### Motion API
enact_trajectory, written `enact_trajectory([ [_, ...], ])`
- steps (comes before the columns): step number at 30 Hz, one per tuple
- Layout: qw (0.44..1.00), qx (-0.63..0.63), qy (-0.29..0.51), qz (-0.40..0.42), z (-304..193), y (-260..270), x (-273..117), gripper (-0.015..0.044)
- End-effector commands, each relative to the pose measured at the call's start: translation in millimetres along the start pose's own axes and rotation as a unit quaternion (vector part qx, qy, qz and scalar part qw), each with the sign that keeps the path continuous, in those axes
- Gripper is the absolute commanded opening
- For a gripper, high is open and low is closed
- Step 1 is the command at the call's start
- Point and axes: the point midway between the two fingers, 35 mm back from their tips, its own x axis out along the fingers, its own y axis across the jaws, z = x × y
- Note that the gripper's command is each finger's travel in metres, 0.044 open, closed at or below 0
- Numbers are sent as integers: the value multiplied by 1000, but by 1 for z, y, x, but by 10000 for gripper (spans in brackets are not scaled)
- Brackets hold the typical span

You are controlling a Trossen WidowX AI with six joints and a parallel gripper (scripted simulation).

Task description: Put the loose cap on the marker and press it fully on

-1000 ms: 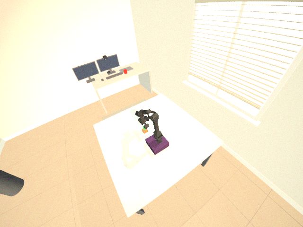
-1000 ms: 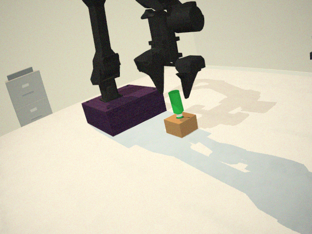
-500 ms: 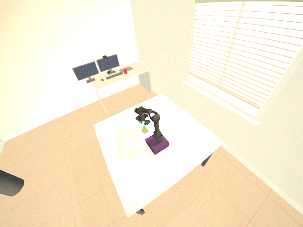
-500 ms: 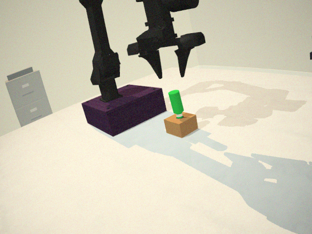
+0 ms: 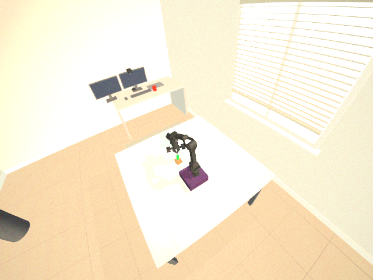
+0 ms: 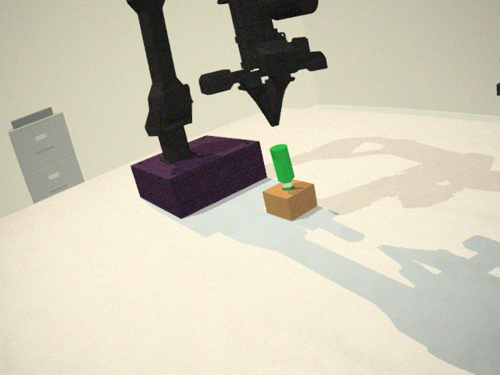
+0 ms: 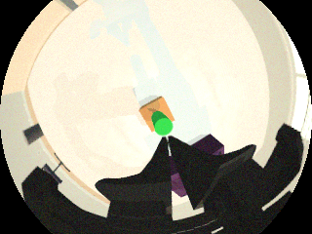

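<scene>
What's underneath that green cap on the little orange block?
Below the green cap a short white bit of marker shows, entering the orange holder block. The rest is hidden inside cap and block. The closed gripper hangs above, apart.

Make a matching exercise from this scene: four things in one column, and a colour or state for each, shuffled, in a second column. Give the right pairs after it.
Things:
1. cap
2. holder block
3. gripper
4. arm base

Colour or state:
A. purple, flat on the table
B. shut on nothing, above the cap
C. green, on the marker
D. orange-brown, marker standing in it

Pairs: 1-C, 2-D, 3-B, 4-A
</scene>
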Motion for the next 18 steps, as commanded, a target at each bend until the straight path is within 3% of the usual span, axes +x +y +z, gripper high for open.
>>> enact_trajectory([
  [1,984,-179,1,0,0,-2,4,0],
  [18,984,-179,1,0,0,-2,10,0],
])
